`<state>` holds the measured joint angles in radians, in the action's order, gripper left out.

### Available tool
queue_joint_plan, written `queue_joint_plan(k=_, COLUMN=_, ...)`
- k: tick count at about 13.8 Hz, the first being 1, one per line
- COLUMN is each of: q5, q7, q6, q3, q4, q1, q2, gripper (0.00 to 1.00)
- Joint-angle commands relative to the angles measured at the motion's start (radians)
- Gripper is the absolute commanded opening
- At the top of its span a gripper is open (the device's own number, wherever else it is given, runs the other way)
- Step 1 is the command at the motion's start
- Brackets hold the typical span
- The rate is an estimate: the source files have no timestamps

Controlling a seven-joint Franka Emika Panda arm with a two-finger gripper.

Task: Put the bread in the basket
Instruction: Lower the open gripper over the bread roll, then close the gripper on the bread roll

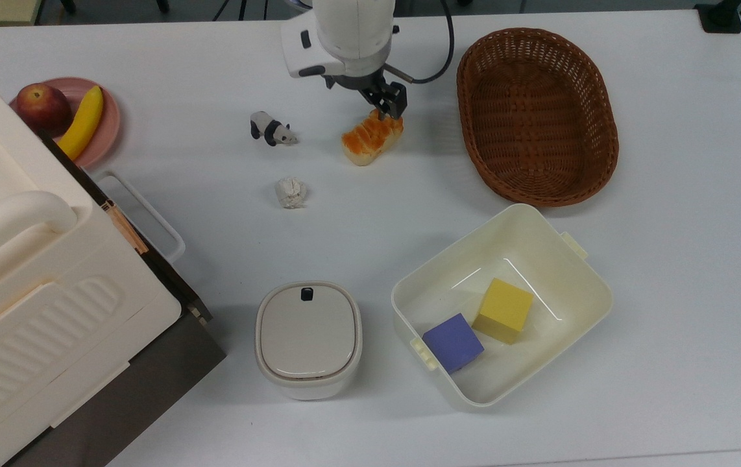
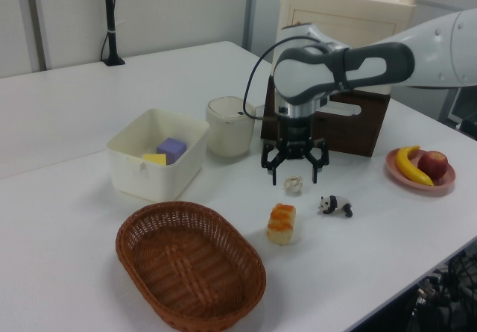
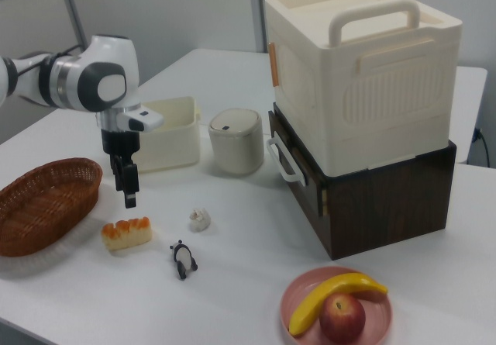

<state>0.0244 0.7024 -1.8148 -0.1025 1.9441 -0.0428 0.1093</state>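
The bread (image 1: 371,137) is seen on the white table (image 1: 669,272), between the panda figurine (image 1: 271,128) and the basket (image 1: 536,113). Its ridged top is glossy orange-brown and its sides are pale cream. The gripper (image 2: 293,169) is held above the bread, fingers spread apart, and nothing is gripped.

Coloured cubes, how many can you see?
2, both inside the cream bin: the yellow cube nearer its middle, the purple cube beside it toward a corner. None seems hidden.
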Motion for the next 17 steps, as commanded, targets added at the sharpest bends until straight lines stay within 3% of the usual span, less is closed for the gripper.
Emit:
queue_joint_plan(k=1, q5=0.0, q7=0.032, q6=-0.113, q3=-0.016, q4=0.082, q1=-0.012, q2=-0.016, gripper=1.0)
queue_joint_plan(k=7, q5=-0.032, q7=0.032, q6=-0.187, q3=-0.014, q4=0.122, q1=-0.043, q2=0.019, gripper=1.0)
queue_joint_plan(k=12, q5=-0.103, q7=0.084, q6=-0.195, q3=-0.014, q4=0.122, q1=-0.061, q2=0.085, gripper=1.0)
queue_joint_plan(k=17, q5=-0.106, q7=0.086, q6=-0.19, q3=-0.014, q4=0.119, q1=-0.063, q2=0.101, gripper=1.0)
